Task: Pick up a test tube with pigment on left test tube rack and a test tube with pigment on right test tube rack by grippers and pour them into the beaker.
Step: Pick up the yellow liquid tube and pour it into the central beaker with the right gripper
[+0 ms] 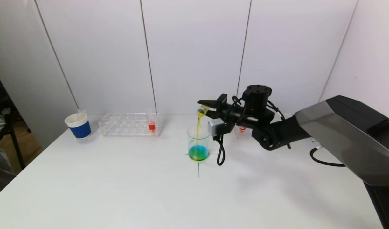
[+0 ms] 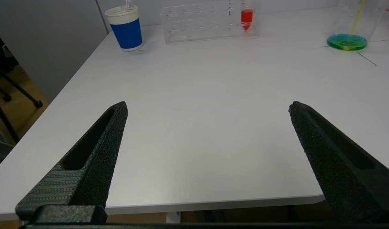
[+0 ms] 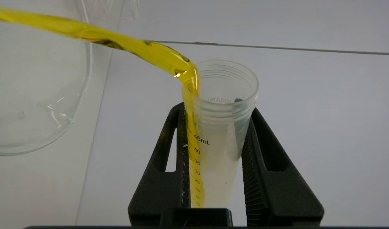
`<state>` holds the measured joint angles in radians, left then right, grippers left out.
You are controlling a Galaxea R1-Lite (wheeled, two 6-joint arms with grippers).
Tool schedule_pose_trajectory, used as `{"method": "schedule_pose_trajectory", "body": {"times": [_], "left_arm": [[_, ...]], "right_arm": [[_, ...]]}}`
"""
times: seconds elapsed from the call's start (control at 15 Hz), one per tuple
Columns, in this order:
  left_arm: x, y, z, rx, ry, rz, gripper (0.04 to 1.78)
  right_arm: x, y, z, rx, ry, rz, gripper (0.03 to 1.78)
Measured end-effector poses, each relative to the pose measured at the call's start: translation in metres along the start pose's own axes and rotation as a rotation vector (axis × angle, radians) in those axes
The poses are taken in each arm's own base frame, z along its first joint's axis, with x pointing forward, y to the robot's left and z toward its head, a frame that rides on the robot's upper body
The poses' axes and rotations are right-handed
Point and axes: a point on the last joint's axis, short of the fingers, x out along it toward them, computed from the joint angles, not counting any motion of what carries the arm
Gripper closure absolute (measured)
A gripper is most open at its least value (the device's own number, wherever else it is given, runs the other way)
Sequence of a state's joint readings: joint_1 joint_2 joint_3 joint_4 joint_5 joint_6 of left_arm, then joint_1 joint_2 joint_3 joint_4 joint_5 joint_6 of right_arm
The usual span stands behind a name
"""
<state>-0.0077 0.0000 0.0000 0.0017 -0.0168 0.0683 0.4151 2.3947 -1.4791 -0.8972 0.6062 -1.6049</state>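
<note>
Nearest, at the bottom of the left wrist view, the left end effector [image 2: 207, 108] hangs spread wide and empty over the table [image 2: 194, 127] edge, well apart from the work. At frame centre in the head view the beaker [image 1: 198, 147] holds green-blue liquid. Just above it, the right end effector [image 1: 204, 105] clamps the tube [image 3: 218, 133], long axis tipped, mouth lowest over the beaker; the yellow stream [image 1: 198, 130] falls inside. Farther back, left of centre, the rack [image 1: 129, 124] keeps a red tube [image 1: 152, 126].
</note>
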Motion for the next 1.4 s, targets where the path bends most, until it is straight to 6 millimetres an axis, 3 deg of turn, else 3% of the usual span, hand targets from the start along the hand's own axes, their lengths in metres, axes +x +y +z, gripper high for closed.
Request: {"method": "schedule_pose_trajectory", "body": {"times": [1.4], "left_arm": [[0.000, 0.000, 0.000, 0.000, 0.000, 0.000, 0.05]], "right_arm": [[-0.005, -0.027, 0.015, -0.254, 0.029, 0.120, 1.29]]}}
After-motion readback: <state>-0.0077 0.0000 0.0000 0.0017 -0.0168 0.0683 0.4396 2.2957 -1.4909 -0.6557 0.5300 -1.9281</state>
